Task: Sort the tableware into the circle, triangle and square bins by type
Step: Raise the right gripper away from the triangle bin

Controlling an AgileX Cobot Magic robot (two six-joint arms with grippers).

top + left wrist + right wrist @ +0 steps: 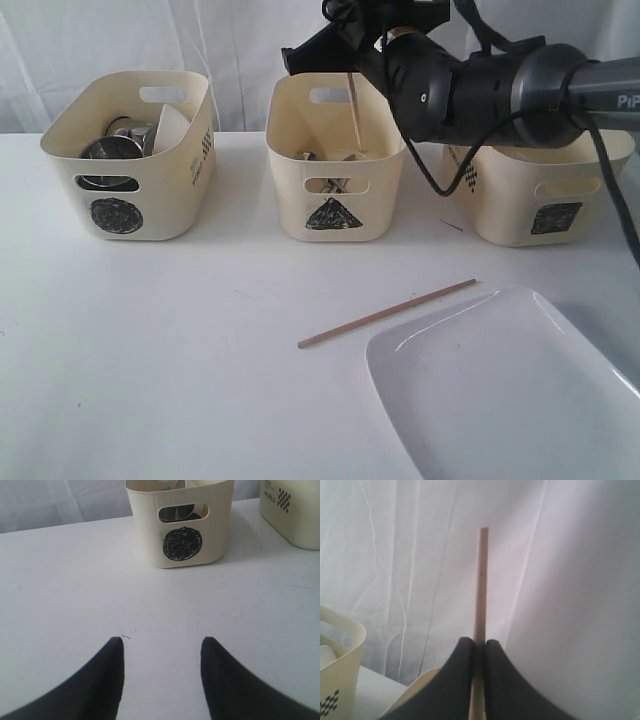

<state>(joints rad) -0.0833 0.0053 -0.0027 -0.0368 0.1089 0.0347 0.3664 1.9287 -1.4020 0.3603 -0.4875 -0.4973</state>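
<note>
Exterior: raised, frontal, whole table [150,330]. Left wrist: low, facing circle bin [145,535], shared with exterior. Right wrist: facing curtain [580,580].

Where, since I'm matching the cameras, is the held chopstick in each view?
Exterior: held chopstick upright at the triangle bin, top centre.
Left wrist: not in it.
Right wrist: mid-picture, clamped in the right gripper.
Shared landmark: white curtain, behind in all three.
</note>
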